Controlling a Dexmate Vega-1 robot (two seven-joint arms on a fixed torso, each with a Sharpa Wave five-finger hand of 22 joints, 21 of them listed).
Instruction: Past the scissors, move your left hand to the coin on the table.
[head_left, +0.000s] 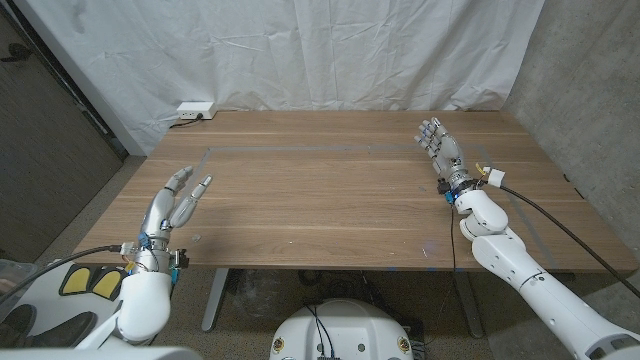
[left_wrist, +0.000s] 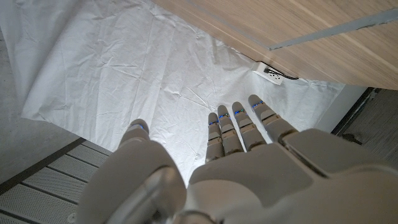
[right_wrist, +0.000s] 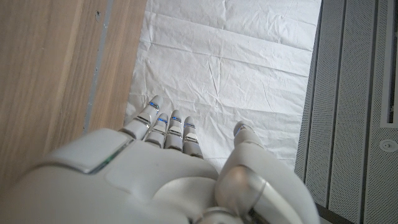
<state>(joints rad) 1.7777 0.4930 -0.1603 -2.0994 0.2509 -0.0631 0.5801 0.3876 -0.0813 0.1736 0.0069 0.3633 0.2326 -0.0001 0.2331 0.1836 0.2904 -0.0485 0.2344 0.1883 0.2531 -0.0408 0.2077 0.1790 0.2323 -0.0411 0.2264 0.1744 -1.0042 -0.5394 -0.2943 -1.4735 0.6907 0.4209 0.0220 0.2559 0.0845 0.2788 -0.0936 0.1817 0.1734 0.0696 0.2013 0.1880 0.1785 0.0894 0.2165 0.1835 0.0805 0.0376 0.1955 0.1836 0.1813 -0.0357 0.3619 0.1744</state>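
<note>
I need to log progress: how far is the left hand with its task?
Nothing looks done. The left hand hovers open at the near left of the table, holding nothing. No scissors or coin can be seen on the wood, so the whole move remains.

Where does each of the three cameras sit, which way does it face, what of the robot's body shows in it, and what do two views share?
Head view: on the robot's head, looking down over the wooden table; left hand and right hand both show, fingers apart.
Left wrist view: on the left wrist, along the left hand's palm toward the white curtain.
Right wrist view: on the right wrist, along the right hand's palm toward the curtain.
Shared: head and left wrist views both show the white power strip.
</note>
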